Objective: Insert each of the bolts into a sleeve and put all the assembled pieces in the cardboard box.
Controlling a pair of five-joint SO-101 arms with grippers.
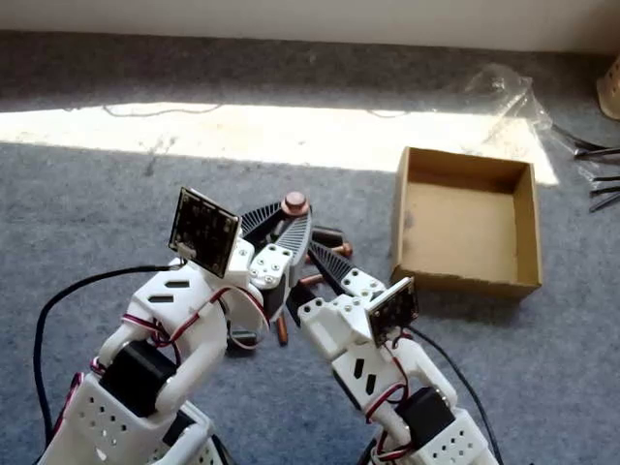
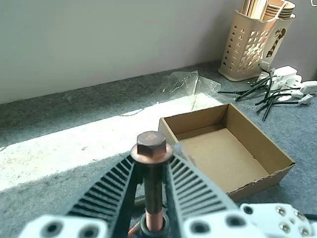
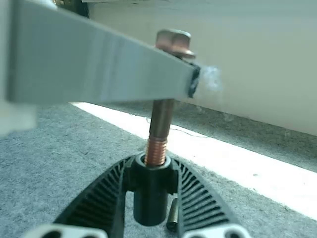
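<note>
Ribbed fingers (image 2: 111, 191) of the left gripper (image 2: 151, 166) are clamped on the shank of a copper-coloured bolt (image 2: 152, 171), hex head up; its threaded tip sits in the mouth of a black sleeve (image 3: 150, 193) pinched by the right gripper (image 3: 151, 166), over the carpet (image 1: 116, 223) near the cardboard box (image 1: 463, 283). Judging by looks, the bolt is stiff, fairly heavy metal with a smooth, slippery shank, so mid-shank is the place to hold; the sleeve seems rigid, best taken around its body, bore left free. Several more loose bolts lie under the arms
</note>
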